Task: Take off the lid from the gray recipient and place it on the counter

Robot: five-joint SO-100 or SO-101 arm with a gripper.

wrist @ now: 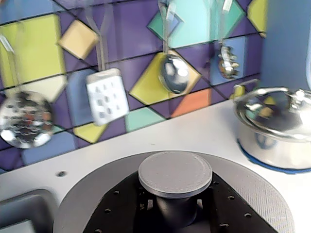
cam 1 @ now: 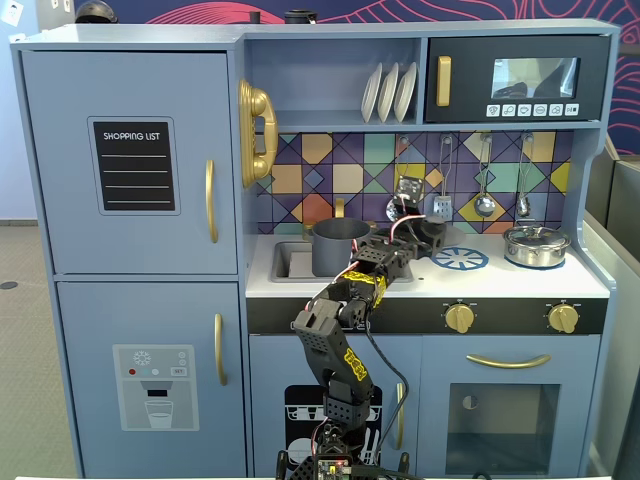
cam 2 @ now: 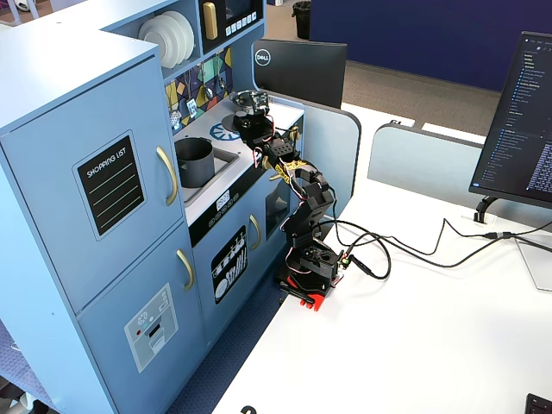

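The big blue toy kitchen point(cam 1: 130, 250) is standing tall, with a fridge door on the left in a fixed view and a small oven at the lower right. Its flat white tabletop point(cam 1: 500, 278) is running across the middle, and a blue round burner print point(cam 1: 460, 259) is sitting on it.

The black robot arm point(cam 1: 340, 350) with yellow stickers is reaching up from the white desk in front of the kitchen and leaning over the tabletop.

The dark gray round pot point(cam 1: 341, 246) is standing upright in the sink hollow at the left end of the tabletop. Its top is open, with no lid on it.

The shiny steel pot point(cam 1: 536, 245) is sitting at the far right of the tabletop with its own shiny lid on.

The flat, round, dark gray lid point(wrist: 252, 194) is not on the gray pot. In the wrist view it is filling the bottom of the picture, just above or on the white tabletop, to the left of the shiny pot. I cannot tell if it is touching the tabletop. The small round knob point(wrist: 175, 174) is sticking up in its middle.

The jaws are black, and in the wrist view they are clenched around the stem under the knob, grasping the lid. In the fixed view the gripper point(cam 1: 425, 232) is sitting between the gray pot and the burner print.

Shiny kitchen tools point(wrist: 174, 73) are hanging on the colorful tile wall point(wrist: 43, 43) behind.
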